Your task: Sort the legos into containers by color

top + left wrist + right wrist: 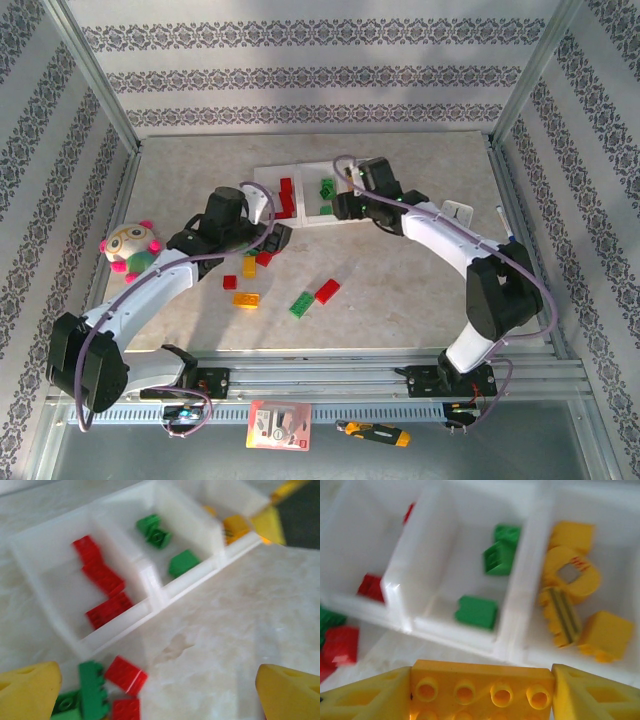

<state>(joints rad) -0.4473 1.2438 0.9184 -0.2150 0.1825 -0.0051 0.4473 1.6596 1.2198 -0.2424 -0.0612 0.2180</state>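
We list one yellow brick, four studs in a row; right gripper clamped on it, jaws part-open; left gripper spread wide, empty.

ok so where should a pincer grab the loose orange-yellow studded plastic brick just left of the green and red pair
Probably take the orange-yellow studded plastic brick across its two long sides, straight from above: it lies flat, with bare table along both.

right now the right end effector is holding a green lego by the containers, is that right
No: the lego in the right end effector is yellow, not green; the right wrist view shows it. It is held by the containers.
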